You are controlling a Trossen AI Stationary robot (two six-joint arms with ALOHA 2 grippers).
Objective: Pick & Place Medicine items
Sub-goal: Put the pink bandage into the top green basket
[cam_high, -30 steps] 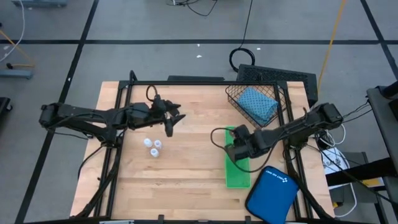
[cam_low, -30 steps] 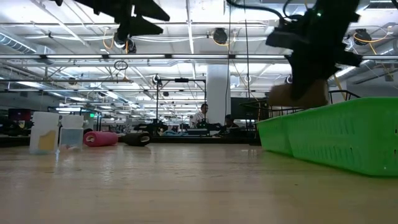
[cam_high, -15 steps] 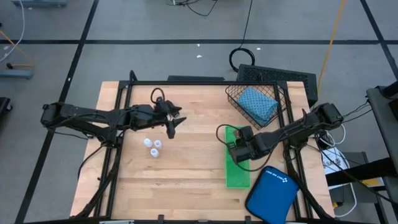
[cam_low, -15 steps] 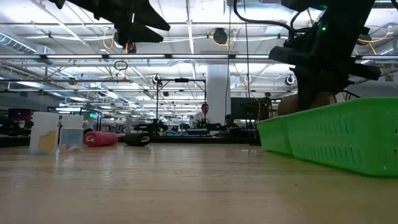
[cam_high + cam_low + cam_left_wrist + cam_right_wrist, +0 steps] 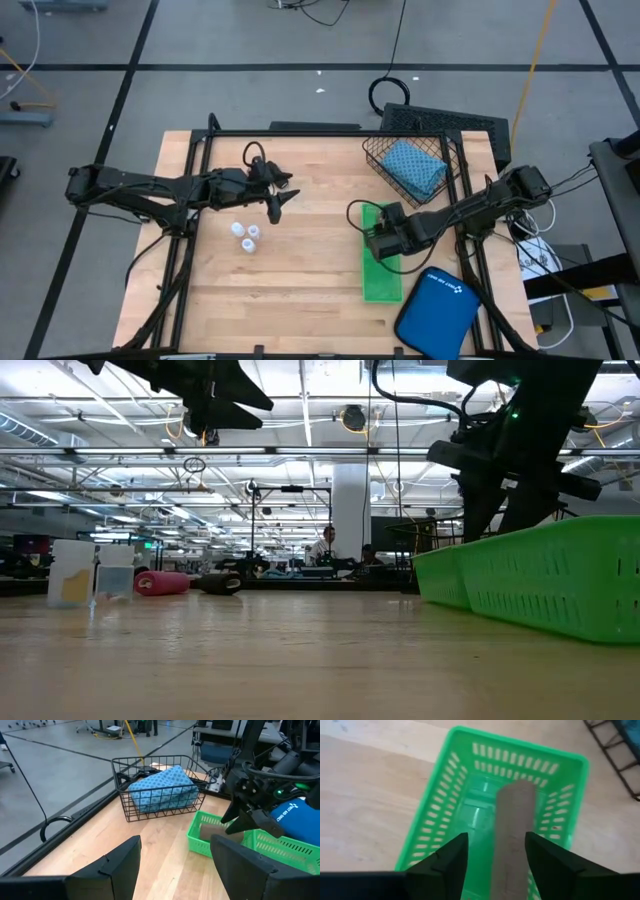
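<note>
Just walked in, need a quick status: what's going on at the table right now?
The right gripper hangs open over the green tray, with the brown roll lying in the tray between its fingers. The left gripper hovers open above the table, near the small white bottles. The teal pouch sits in the wire basket.

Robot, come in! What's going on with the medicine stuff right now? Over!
Right gripper open over green tray, brown roll lying inside. Left gripper open, empty, mid-table. Nothing in the way.
</note>
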